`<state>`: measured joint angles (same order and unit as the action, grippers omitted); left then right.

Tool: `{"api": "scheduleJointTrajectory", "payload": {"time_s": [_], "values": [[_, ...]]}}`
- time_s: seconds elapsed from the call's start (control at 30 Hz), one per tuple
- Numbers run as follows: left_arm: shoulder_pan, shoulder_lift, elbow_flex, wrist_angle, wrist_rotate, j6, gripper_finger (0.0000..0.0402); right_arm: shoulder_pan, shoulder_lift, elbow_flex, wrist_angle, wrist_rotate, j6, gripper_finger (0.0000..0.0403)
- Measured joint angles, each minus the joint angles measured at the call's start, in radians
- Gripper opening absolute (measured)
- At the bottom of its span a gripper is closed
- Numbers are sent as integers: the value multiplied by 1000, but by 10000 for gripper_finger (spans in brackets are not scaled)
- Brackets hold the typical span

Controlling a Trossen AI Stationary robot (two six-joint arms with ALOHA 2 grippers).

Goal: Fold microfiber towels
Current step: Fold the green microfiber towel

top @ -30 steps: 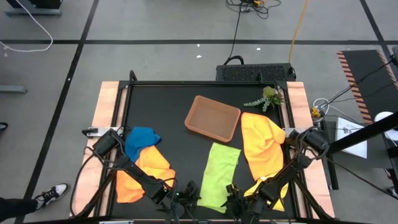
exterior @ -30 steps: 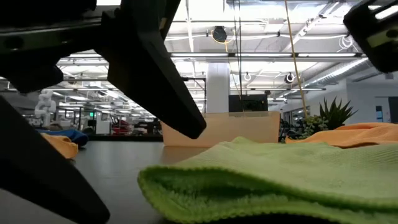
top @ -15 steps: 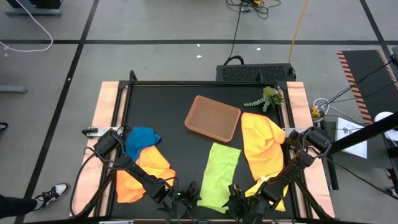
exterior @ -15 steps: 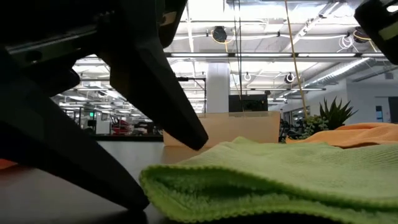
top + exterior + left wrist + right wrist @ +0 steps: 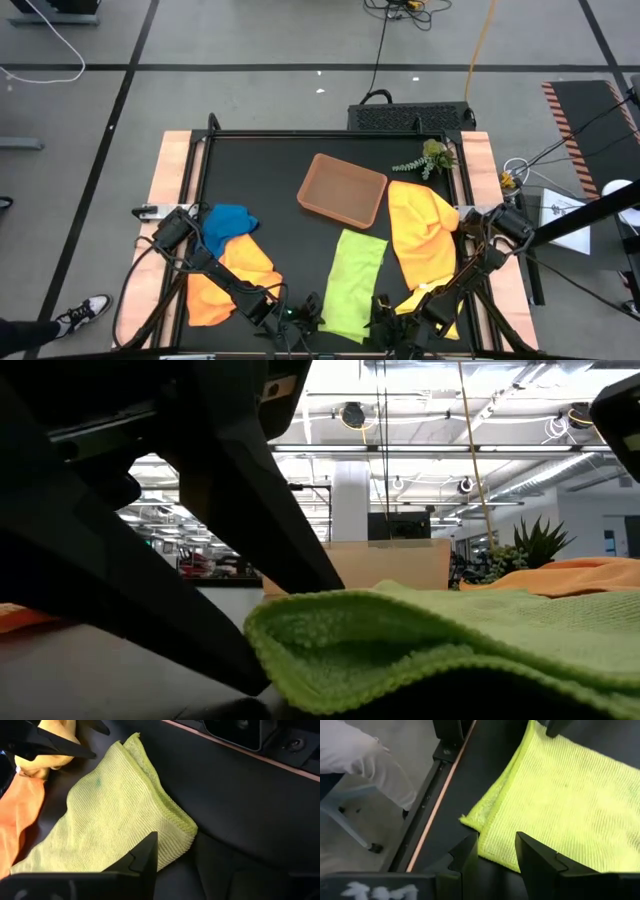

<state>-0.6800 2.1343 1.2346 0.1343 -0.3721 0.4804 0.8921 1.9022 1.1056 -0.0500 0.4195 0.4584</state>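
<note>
- Black worktop [image 5: 290,240] w/ copper-coloured side strips; both dark arms reach in from the left and right sides.
- Lime-green microfibre towel [image 5: 350,283], folded into a long strip, lies at centre-near part of worktop, its near end between the two grippers.
- Left gripper [image 5: 300,318] at the near-left corner of the lime towel. Low view: that corner [image 5: 300,630] is lifted off the worktop w/ the dark fingers [image 5: 260,490] right against it; left wrist view shows one finger [image 5: 142,857] over the towel edge [image 5: 175,820]. Jaws partly apart; can't tell if the cloth is actually pinched.
- Right gripper [image 5: 497,855] low at the near-right corner of same towel [image 5: 560,800]; fingers partly apart, straddling the edge, cloth between them. Grip not confirmable.
- Yellow-orange microfibre towel [image 5: 420,240], rumpled, just right of the lime one, partly under the right arm.
- Orange towel [image 5: 235,275] at left w/ blue towel [image 5: 228,225] overlapping its far end, beside the left arm.
- Shallow brown rectangular tray [image 5: 341,189] far-centre, tilted askew; small green plant sprig [image 5: 428,158] near the far-right corner.
- Person's white trouser leg shows beyond the worktop edge in right wrist view.
</note>
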Motion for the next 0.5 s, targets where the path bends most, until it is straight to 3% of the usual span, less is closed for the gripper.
{"api": "scheduleJointTrajectory", "payload": {"time_s": [0.23, 0.5], "values": [[6, 0, 0, 7, 0, 12, 91, 7, 0, -3, 8, -3, -2, 131], [6, 3, -2, 47, -9, -4, 7, 13, 4, -3, 19, 1, 2, 185]]}}
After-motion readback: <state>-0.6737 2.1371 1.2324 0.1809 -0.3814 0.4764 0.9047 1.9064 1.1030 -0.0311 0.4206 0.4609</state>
